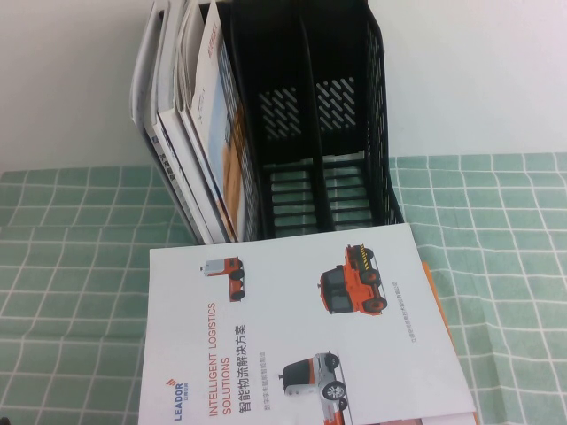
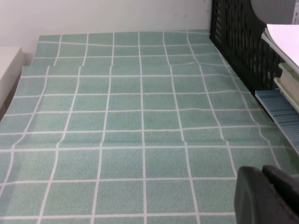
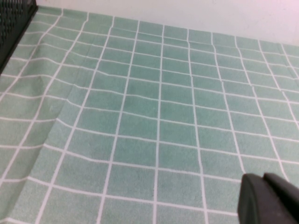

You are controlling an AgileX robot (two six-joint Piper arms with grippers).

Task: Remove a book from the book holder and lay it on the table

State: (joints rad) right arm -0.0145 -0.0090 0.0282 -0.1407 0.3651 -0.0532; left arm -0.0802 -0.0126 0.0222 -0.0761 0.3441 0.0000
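Observation:
The black book holder (image 1: 310, 115) stands upright at the back of the table (image 1: 71, 266). Its left compartment is packed with leaning brochures. The innermost of these is the book (image 1: 215, 133), with a pale cover and a tan strip. The other two compartments hold nothing. Neither gripper shows in the high view. In the left wrist view my left gripper (image 2: 263, 171) hovers low over bare cloth, shut and holding nothing, with the holder (image 2: 238, 42) off to one side. My right gripper (image 3: 264, 177) is also shut and holding nothing above the cloth, and only a corner of the holder (image 3: 14, 18) is seen beyond it.
A white LEADOR brochure (image 1: 292, 336) with orange vehicles lies flat in front of the holder. An orange edge (image 1: 436, 297) peeks out from under its right side. Stacked booklets (image 2: 285, 79) lie under the brochure. The cloth is wrinkled in places (image 3: 60, 116).

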